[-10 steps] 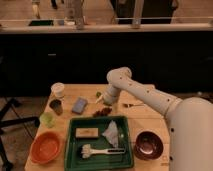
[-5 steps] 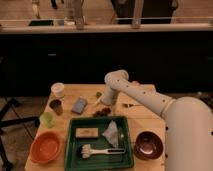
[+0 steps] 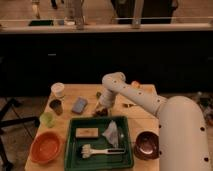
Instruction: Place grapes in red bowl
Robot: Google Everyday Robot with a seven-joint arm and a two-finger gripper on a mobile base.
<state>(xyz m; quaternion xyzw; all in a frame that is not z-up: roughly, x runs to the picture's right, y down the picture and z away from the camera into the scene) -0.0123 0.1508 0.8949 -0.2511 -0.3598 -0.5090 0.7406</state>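
Note:
The grapes (image 3: 101, 113) are a small dark cluster on the wooden table, just above the green tray's far edge. My gripper (image 3: 104, 106) points down right over them, at the end of the white arm reaching in from the right. It hides part of the cluster, and I cannot tell whether it touches the grapes. The red bowl (image 3: 45, 147) sits at the front left of the table, orange-red, with nothing in it, well away from the gripper.
A green tray (image 3: 75, 155) holds a brush, a crumpled wrapper and a tan block. A dark maroon bowl (image 3: 147, 144) sits at the front right. A white cup (image 3: 58, 90), a dark cup (image 3: 56, 106), a green item (image 3: 47, 119) and a blue sponge (image 3: 79, 104) stand on the left.
The arm has swung left and lowered, bringing the gripper down onto the spot where the grapes lie. Nothing else on the table has moved.

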